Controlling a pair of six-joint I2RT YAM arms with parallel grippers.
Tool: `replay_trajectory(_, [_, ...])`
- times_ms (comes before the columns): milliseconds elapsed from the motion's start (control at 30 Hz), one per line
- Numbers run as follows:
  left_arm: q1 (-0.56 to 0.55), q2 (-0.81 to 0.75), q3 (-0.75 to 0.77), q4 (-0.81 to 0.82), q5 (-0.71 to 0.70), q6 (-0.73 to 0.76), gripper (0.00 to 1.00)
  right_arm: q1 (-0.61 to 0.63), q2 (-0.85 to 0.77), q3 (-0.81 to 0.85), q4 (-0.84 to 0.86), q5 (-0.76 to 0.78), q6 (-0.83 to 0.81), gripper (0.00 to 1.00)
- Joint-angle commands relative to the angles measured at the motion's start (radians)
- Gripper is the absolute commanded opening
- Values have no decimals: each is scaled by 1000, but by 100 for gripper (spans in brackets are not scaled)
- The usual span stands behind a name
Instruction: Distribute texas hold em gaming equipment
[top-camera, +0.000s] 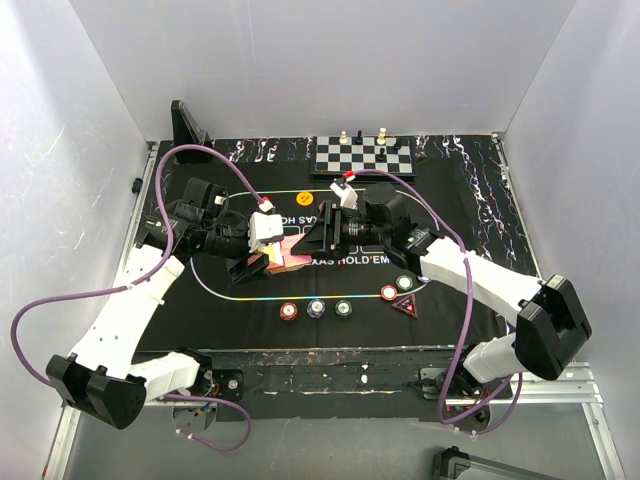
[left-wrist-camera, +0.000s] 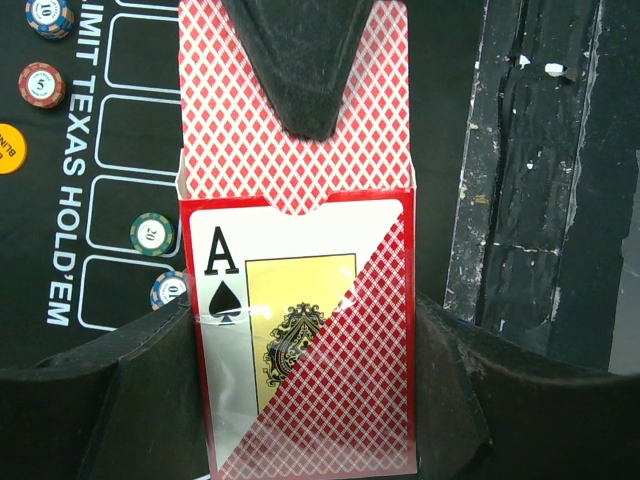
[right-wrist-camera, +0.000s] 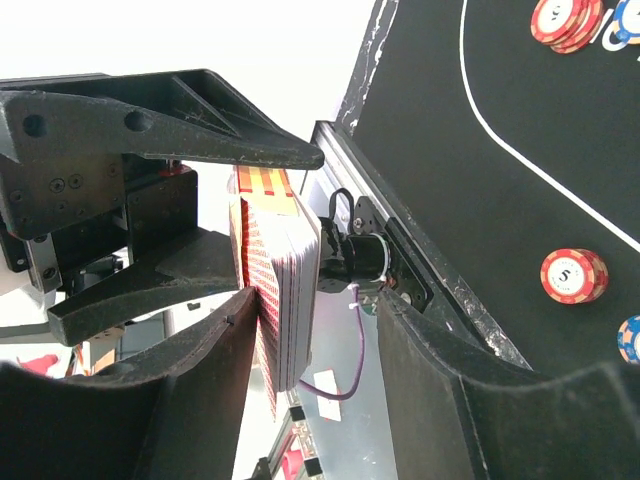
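The card box (left-wrist-camera: 300, 340) runs off the left wrist view's lower edge; a black finger (left-wrist-camera: 300, 60) covers part of the playing cards (left-wrist-camera: 230, 130). An orange chip (left-wrist-camera: 8, 148) is cut by the left edge, and a blue chip (left-wrist-camera: 168, 290) is half hidden behind another finger (left-wrist-camera: 90, 400). From above, the chess pieces (top-camera: 362, 137) are too small to identify.

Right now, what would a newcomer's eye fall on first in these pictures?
The red-patterned card box, an ace of spades on its face, clamped in the left tool above the middle of the black mat. The right tool meets it from the opposite side, jaws apart around the cards' edges. A row of poker chips lies along the mat's near edge.
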Motion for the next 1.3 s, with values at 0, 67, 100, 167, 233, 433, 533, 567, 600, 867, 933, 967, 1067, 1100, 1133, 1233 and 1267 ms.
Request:
replay_trajectory(0, [4,-24,21,6,68,-8,1,-20,-50,-21,-17,8,-23,57])
replay_trajectory(67, [4,-13,25,-12,68,1,1,-29,-59,-25,-17,5,-23,56])
replay_trajectory(100, [4,-13,25,-15,68,1,1,-31,-64,-27,-18,5,-26,56])
replay_trajectory(167, [4,-10,22,-20,68,7,1,-35,-70,-27,-23,5,-26,55])
replay_trajectory(233, [4,-10,18,-17,68,9,1,-40,-74,-28,-31,4,-31,54])
replay_trajectory(433, [4,-4,15,-21,64,11,1,-64,-96,-36,-49,1,-35,49])
replay_trajectory(533, [4,-1,5,-21,55,20,1,-72,-108,-44,-47,2,-28,43])
replay_trajectory(567, [4,-3,3,-20,53,21,1,-77,-114,-44,-49,2,-28,42])
replay_trajectory(600, [4,-1,0,-18,51,23,1,-80,-117,-45,-49,2,-25,39])
replay_trajectory(867, [2,8,-15,-18,41,27,0,-110,-156,-55,-67,-7,-18,15])
replay_trajectory(933, [4,7,-20,-15,41,26,1,-118,-171,-56,-67,-9,-15,10])
replay_trajectory(967, [4,8,-21,-14,42,27,1,-124,-179,-53,-67,-13,-15,7])
replay_trajectory(1067, [4,8,-26,-12,39,23,0,-150,-203,-35,-92,-15,-15,1])
replay_trajectory(1100, [4,10,-23,-12,33,23,0,-161,-211,-27,-103,-12,-18,1])
replay_trajectory(1133, [4,8,-21,-18,30,24,0,-176,-219,-21,-113,-12,-26,1])
replay_trajectory(1233, [4,8,-8,-44,15,23,0,-224,-222,-5,-123,-16,-46,1])
replay_trajectory(1267, [4,8,-2,-56,12,23,0,-239,-213,2,-123,-21,-54,1])
